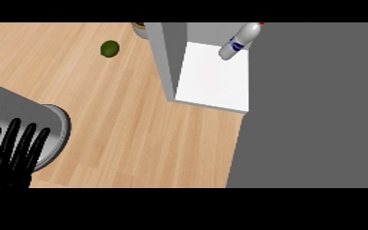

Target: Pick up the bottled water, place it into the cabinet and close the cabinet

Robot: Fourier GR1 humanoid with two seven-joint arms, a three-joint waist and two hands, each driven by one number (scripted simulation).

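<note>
- The clear plastic water bottle with a blue-and-white label and red cap (pixel 239 41) lies tilted on the white floor panel of the open cabinet (pixel 215 80), at its far right corner, cap pointing away from us.
- We judge the bottle light to moderate in weight, fairly stiff, smooth and liable to roll. The labelled mid-body looks the best place to take hold; the narrow neck offers less surface.
- Since the bottle appears to be inside the cabinet already, we judge that closing the cabinet is the step left.
- Our left hand (pixel 20 148) shows at the lower left edge, black fingers straight and spread upward, holding nothing, at rest.
- Our right hand does not show.
- The grey cabinet side wall stands edge-on, left of the white panel.
- The light wooden counter (pixel 137 126) carries a small green lime (pixel 109 48) at far left, well apart from the cabinet. A flat grey surface (pixel 309 107) fills the right side.
</note>
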